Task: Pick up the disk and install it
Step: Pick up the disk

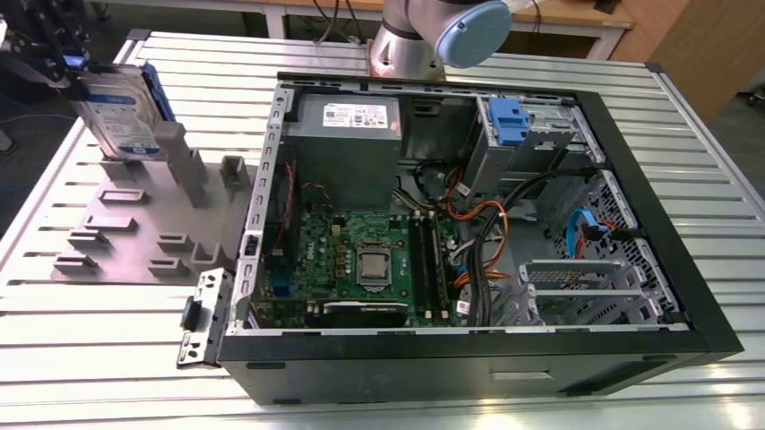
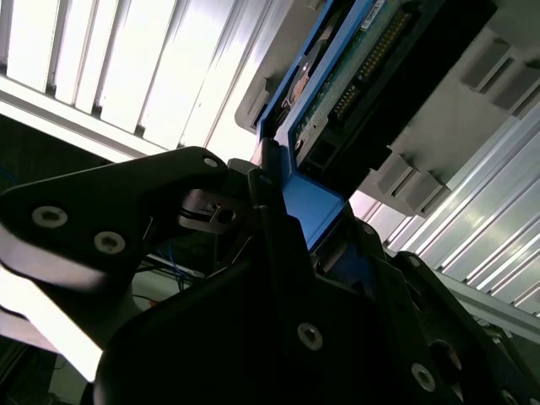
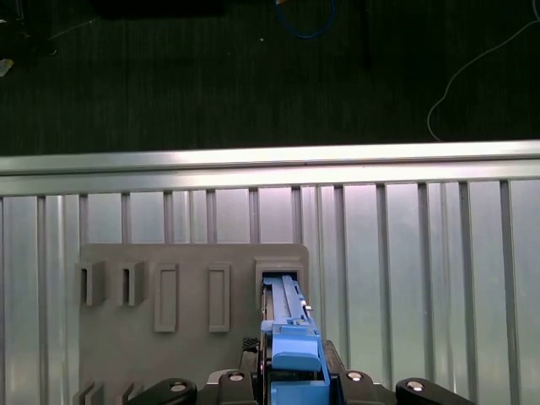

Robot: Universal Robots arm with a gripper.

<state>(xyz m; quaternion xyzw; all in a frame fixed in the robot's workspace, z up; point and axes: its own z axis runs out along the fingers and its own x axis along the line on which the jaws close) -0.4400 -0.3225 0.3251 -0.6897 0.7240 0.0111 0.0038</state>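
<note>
The gripper [image 1: 72, 64] is clenched on the blue end tab of the disk [image 1: 117, 112], which stands upright on edge at the exterior view's far left. Its lower end sits at a slot of the grey slotted holder [image 1: 132, 224] on the slatted metal counter [image 1: 96, 358]; whether it is seated there or just lifted cannot be told. The open computer case [image 1: 478, 363] lies to the exterior view's right, with another blue-tabbed carrier [image 1: 508, 119] in a bay.
</note>
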